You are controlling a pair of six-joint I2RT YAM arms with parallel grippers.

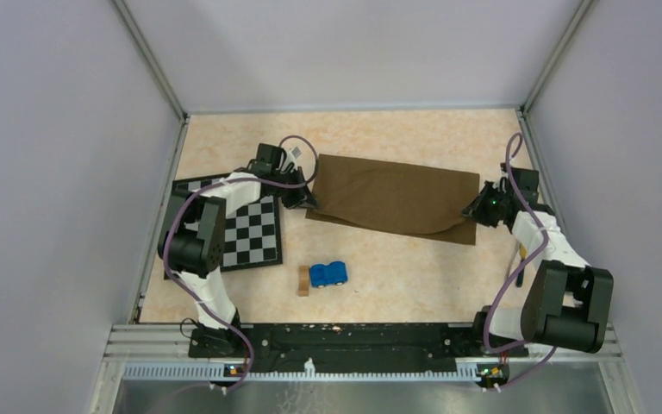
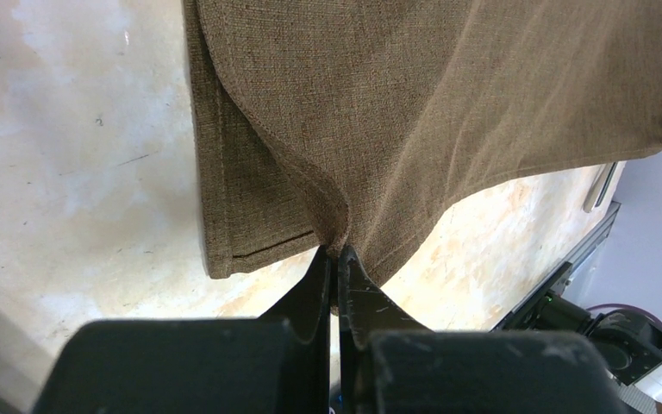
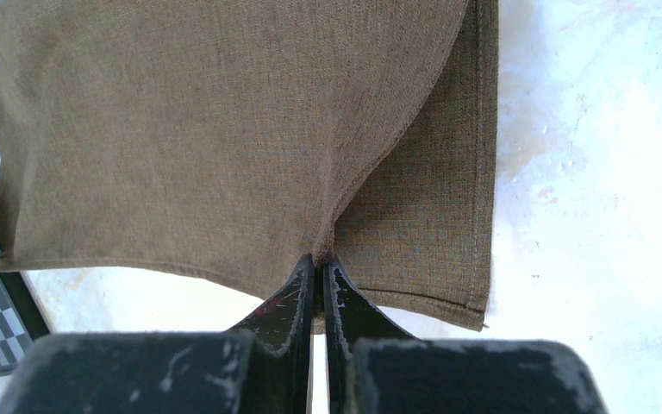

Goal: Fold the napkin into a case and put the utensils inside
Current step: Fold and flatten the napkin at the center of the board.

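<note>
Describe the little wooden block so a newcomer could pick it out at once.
On the beige table, look between the brown napkin and the near edge, just right of the checkered mat. There the wooden block sits right beside a blue toy, on its left. It is the only tan piece, slimmer than the blue toy.

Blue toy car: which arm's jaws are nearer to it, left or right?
Left. The left arm's jaws pinch the napkin at its left end, just beyond the blue toy car; the right arm's jaws pinch its right end, far off to the car's right.
</note>
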